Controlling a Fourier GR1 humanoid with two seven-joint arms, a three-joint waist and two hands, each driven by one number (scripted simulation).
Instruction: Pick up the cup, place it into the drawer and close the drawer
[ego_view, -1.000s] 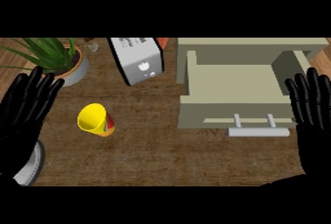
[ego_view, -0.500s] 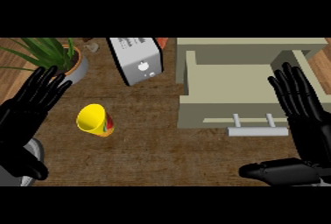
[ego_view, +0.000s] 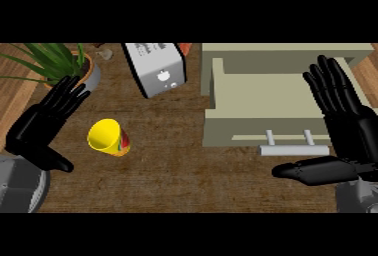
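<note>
a steep downward look at a dark brown wooden surface (ego_view: 184, 175). at the far left, the left robot hand (ego_view: 46, 125) is hovering over the surface's left side, its black fingers straight and spread, pointing up and slightly right, with the thumb angling down toward the lower right. it is open and holding nothing. behind it, at the upper left corner, a potted plant (ego_view: 63, 62) with long green leaves is sitting in an orange pot. just right of the left robot hand, the yellow cup (ego_view: 108, 138) is standing upright on the surface, its open mouth facing up and a red and green band showing on its wall. it is near the hand but apart from it, and well apart from the drawer. behind the cup, a silver toaster (ego_view: 156, 70) is standing near the back edge. to the right, the beige drawer (ego_view: 258, 100) is pulled open, its inside bare, with a pale bar handle (ego_view: 294, 149) on its front. at the far right, the right robot hand (ego_view: 341, 120) is hanging over the drawer's right side, fingers straight and pointing up, thumb stretching left below the handle. it too is open and holding nothing.
</note>
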